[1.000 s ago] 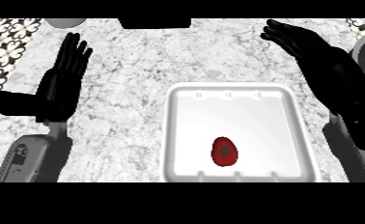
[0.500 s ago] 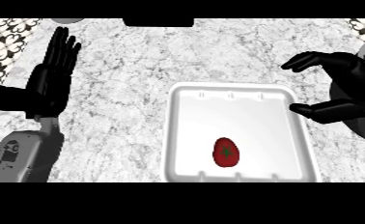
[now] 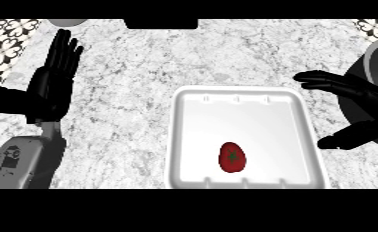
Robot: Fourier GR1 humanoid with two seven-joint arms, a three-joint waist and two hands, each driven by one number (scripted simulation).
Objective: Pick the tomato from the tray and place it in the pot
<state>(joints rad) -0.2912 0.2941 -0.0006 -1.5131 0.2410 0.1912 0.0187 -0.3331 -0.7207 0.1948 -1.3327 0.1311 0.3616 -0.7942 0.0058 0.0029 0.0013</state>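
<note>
— What lies nearest?

— The tomato, red with a dark stem spot, lying in the near part of the white tray, a little left of its middle. Nothing touches it. At the near left corner a grey forearm comes in from the lower edge.

— And the hands?

— The right hand is at the right edge, just beside the tray's right rim. Its fingers reach left toward the tray's far right corner and the thumb points left lower down, with a wide gap between them; it is spread open and has hold of nothing. The left hand is at the left, well apart from the tray, palm flat, fingers straight and pointing far, at rest and empty.

— Farther off?

— Marbled grey counter runs to the far edge. A dark curved shape shows at the right edge behind the right hand; I cannot tell what it is. A patterned tile strip sits in the far left corner.
</note>
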